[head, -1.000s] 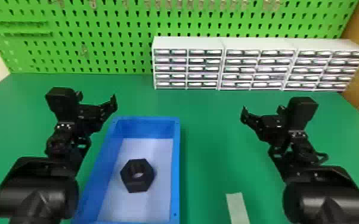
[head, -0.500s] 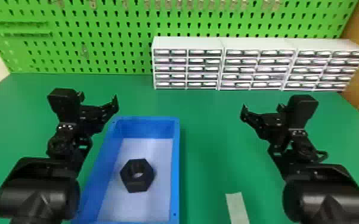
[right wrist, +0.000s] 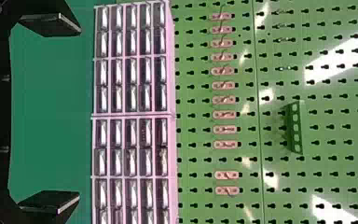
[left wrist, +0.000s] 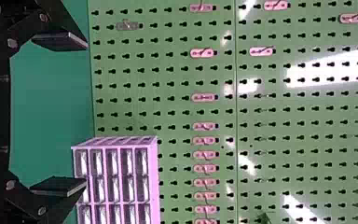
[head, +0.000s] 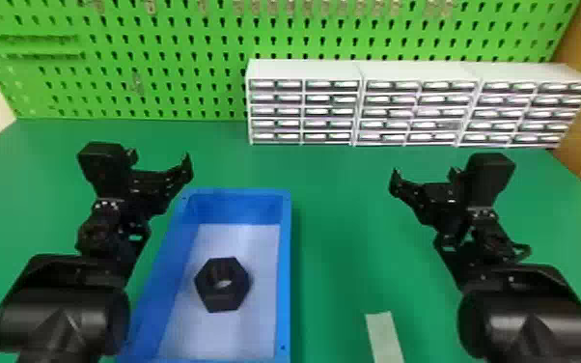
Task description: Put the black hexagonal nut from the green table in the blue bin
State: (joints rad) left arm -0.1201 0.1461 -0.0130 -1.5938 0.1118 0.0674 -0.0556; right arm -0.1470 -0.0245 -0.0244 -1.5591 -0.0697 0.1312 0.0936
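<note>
A black hexagonal nut (head: pixel 222 285) lies flat inside a blue bin (head: pixel 283 270), on its pale floor, with the hole facing up. The bin sits on a green table (head: pixel 338 207), toward the robot's left. Two black robot arms reach in from the bottom edge, one on each side. The left gripper (head: pixel 161 169) is near the bin's far left corner, its two flat fingers spread wide with nothing between them. The right gripper (head: pixel 422 178) is well apart from the bin, over the right part of the table, its fingers also wide and holding nothing. A pale strip (head: pixel 384 338) lies on the table between the bin and the right arm. At the back, white drawer cabinets (head: pixel 304 70) stand in a row before a green pegboard (head: pixel 169 43).
</note>
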